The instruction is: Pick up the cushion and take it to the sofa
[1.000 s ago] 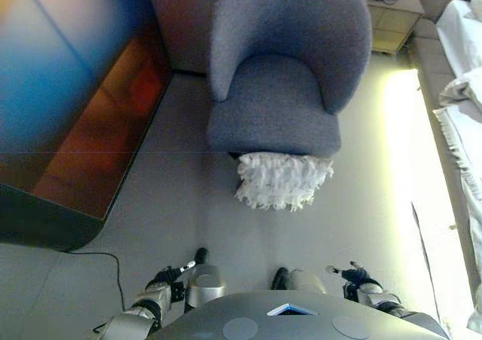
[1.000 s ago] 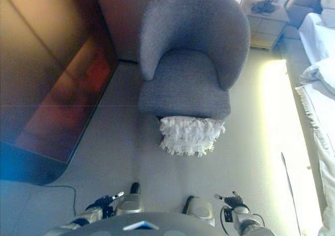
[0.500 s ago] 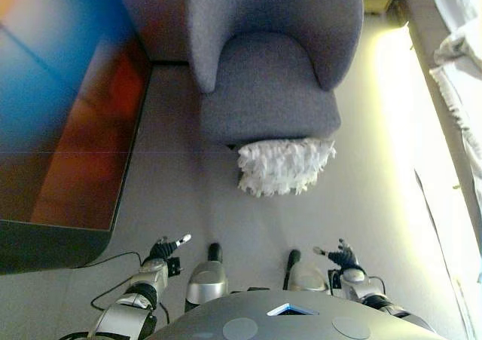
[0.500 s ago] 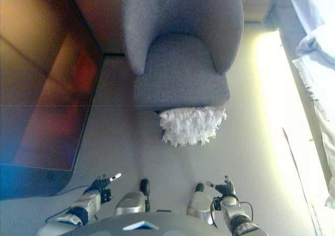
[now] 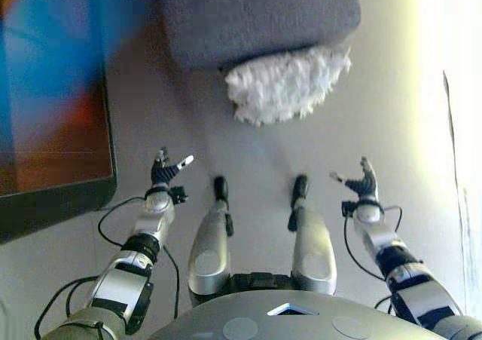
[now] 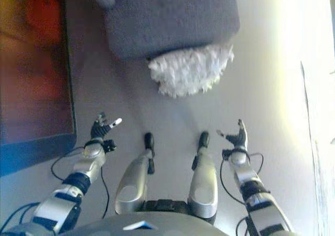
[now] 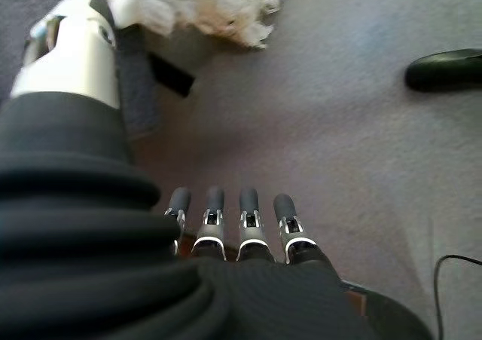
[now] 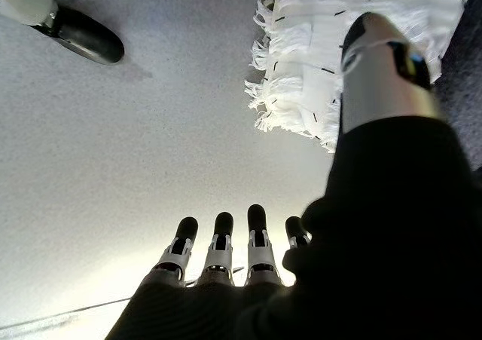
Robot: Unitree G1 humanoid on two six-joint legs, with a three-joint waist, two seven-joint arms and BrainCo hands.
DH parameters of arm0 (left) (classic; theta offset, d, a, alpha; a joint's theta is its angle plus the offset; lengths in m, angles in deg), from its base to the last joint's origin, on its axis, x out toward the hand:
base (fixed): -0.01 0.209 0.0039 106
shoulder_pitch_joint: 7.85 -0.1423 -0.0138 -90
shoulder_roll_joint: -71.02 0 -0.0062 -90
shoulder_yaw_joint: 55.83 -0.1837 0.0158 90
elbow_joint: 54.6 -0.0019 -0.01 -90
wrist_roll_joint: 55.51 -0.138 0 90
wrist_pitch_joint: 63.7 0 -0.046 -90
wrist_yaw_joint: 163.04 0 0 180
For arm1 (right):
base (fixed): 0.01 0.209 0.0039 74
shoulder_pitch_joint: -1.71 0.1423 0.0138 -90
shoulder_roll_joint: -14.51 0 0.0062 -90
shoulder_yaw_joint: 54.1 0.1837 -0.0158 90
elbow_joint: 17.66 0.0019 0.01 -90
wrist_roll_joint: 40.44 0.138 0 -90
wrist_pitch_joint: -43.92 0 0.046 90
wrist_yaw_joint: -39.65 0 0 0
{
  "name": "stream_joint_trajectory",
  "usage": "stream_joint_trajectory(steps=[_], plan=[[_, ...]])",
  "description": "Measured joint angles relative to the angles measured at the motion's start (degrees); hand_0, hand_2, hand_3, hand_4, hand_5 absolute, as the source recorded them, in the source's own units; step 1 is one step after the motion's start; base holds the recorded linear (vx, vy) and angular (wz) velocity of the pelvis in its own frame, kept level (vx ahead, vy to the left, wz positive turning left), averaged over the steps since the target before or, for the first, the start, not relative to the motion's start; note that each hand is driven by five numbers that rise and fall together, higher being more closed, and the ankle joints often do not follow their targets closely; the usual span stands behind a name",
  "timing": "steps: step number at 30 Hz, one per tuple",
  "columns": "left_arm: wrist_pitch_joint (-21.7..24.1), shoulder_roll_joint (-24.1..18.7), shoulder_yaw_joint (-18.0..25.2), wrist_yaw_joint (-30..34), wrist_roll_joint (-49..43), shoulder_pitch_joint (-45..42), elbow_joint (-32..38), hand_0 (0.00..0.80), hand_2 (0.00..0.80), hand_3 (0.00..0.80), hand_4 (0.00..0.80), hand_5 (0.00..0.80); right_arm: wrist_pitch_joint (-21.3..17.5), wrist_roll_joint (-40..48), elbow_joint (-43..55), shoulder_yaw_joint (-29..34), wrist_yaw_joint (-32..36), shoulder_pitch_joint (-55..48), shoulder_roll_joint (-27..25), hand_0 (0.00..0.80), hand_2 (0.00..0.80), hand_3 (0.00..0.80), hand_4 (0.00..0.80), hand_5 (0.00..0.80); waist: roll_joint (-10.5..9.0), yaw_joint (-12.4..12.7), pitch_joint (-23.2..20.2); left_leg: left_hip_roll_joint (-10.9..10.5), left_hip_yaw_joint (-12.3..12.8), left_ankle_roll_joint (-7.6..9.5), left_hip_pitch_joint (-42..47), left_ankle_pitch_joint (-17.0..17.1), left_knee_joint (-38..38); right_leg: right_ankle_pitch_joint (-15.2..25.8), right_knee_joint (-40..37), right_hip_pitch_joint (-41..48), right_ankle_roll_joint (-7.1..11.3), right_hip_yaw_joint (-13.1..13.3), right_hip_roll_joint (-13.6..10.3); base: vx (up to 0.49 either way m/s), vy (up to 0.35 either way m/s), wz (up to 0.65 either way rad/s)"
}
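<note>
While untouched, cushion (image 5: 286, 84) beyond hands.

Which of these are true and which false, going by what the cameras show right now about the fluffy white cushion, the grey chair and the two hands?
1. The fluffy white fringed cushion lies on the floor against the front of the grey upholstered armchair. True.
2. The left hand is curled around the cushion. False: it is open and apart from the cushion, holding nothing.
3. The right hand is open with straight fingers. True.
4. The cushion sits on the armchair's seat. False: it is down on the floor at the chair's front edge.
5. Both hands are raised in front of the robot, one on each side. True.
</note>
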Motion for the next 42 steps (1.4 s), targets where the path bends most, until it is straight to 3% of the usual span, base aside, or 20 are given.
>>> stream_joint_trajectory(steps=[12, 18, 22, 30, 42], plan=[[4.88, 0.23, -2.78, -2.1, 0.67, 8.37, 1.07, 0.0, 0.0, 0.0, 0.0, 0.0, -1.51, 1.36, 5.04, -2.57, -2.52, 10.83, -2.54, 0.0, 0.0, 0.0, 0.0, 0.0, -0.29, -0.13, 1.39, -0.06, -0.3, -0.06, -12.46, 0.82, 2.45, 0.39, 3.97, -13.76, -0.73, 1.05, -0.24, -0.03, -0.032, -0.02], [7.9, -0.75, -3.86, -2.76, 1.22, 11.42, 4.57, 0.0, 0.0, 0.0, 0.0, 0.0, -2.35, 1.6, 6.72, -3.04, -2.98, 16.31, -4.7, 0.0, 0.0, 0.0, 0.0, 0.0, -0.62, -0.24, 1.54, -0.2, -1.84, -0.21, -21.3, 0.69, 6.08, 0.11, 7.4, -22.28, -1.28, 1.31, -0.65, -0.006, -0.049, 0.07], [9.88, -3.09, -3.86, -3.25, 2.93, 13.76, 5.0, 0.0, 0.0, 0.0, 0.0, 0.0, -2.37, 2.88, 6.69, -3.5, -2.96, 20.92, -6.72, 0.0, 0.0, 0.0, 0.0, 0.0, -0.74, -1.2, 1.62, -0.07, -3.11, -0.51, -27.13, -0.31, 10.62, -0.25, 10.59, -27.33, -1.78, 1.48, -0.8, -0.001, -0.043, 0.04], [11.38, -7.29, -5.08, -3.05, 4.66, 22.99, 5.01, 0.0, 0.0, 0.0, 0.0, 0.0, -2.98, 6.29, 4.37, -3.62, -3.04, 31.29, -9.13, 0.0, 0.0, 0.0, 0.0, 0.0, -1.13, -1.36, 1.79, 1.37, -3.35, -0.2, -37.84, -2.83, 20.84, -0.04, 15.25, -36.48, -2.92, 2.63, -0.13, -0.017, -0.042, -0.1], [12.31, -8.74, -11.23, -0.23, 7.88, 34.96, 4.66, 0.0, 0.0, 0.0, 0.0, 0.0, -3.74, 10.45, -1.57, -6.15, -4.07, 41.8, -11.14, 0.0, 0.0, 0.0, 0.0, 0.0, -1.32, -1.69, 1.89, 1.69, -4.85, -0.42, -43.72, -4.35, 25.98, 1.95, 16.13, -40.96, -2.86, 2.69, 0.39, 0.0, -0.023, -0.08]])
